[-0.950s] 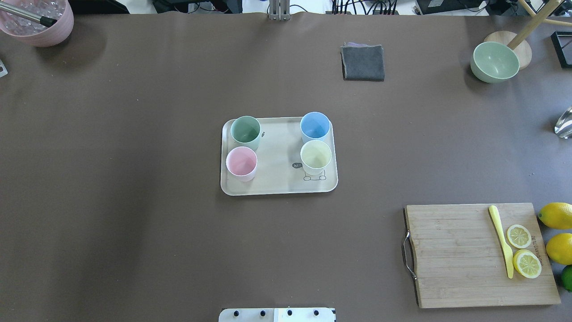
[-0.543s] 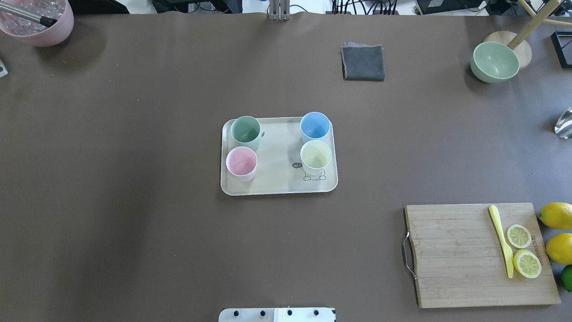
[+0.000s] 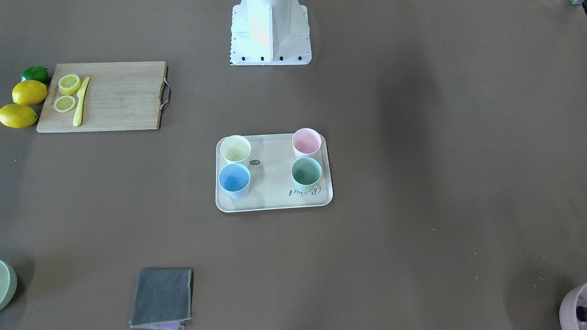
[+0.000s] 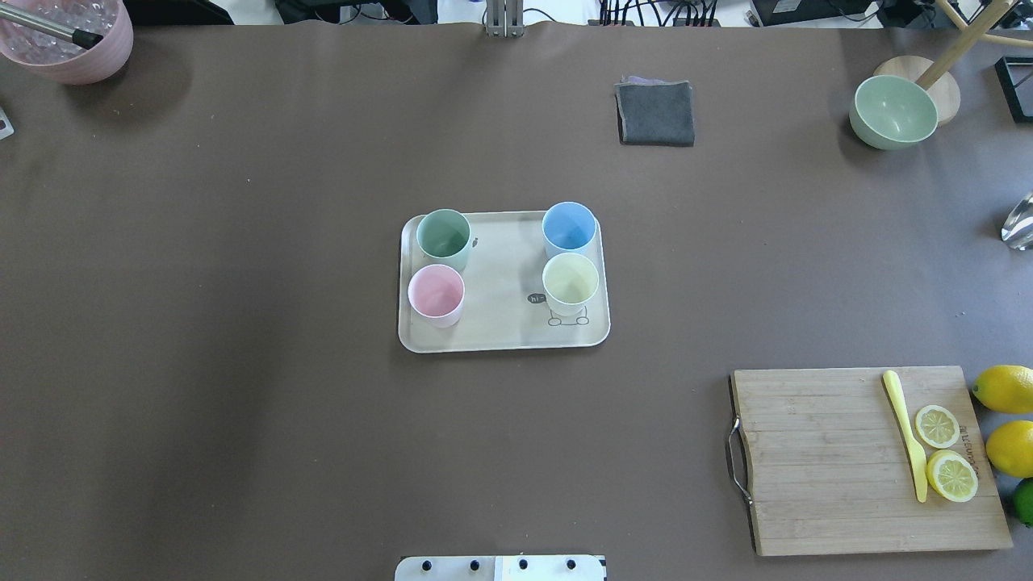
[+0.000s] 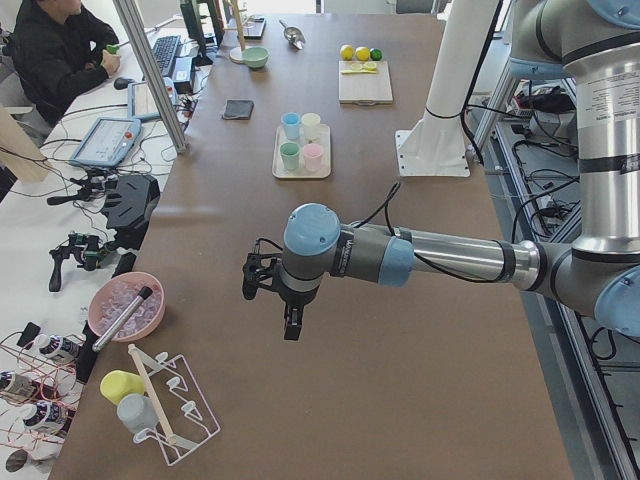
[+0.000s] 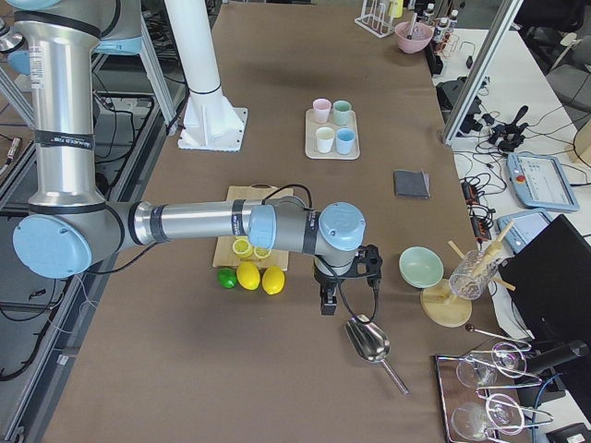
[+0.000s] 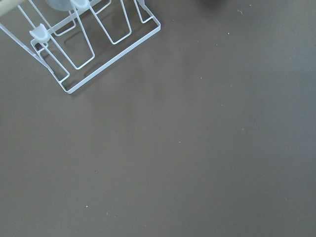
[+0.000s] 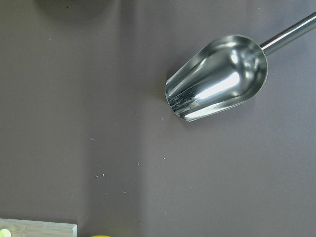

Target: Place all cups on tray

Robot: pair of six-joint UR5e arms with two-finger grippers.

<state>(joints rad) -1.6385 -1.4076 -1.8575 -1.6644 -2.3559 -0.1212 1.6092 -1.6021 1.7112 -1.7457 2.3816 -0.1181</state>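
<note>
Nothing has moved since the earlier frames. The mint cup [image 4: 443, 234], pink cup [image 4: 436, 291], blue cup [image 4: 569, 227] and yellow cup [image 4: 570, 279] all stand upright on the tray [image 4: 500, 335], so I judge the task done (only parking the arms remains). The left hand [image 5: 290, 325] and right hand [image 6: 325, 303] hang well apart from it; whether they are spread or pressed together I cannot tell. The counter [image 4: 242, 363] is brown, with a cluttered white bench [image 5: 50, 230] alongside.

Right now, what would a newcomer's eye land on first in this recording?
Four pastel cups stand upright on the cream tray in the middle of the table: pink cup, mint green cup, light blue cup, pale yellow cup. Toward the robot's right, a wooden cutting board carries lemon slices and a yellow knife. The left arm and right arm hang near the table's ends.
</note>
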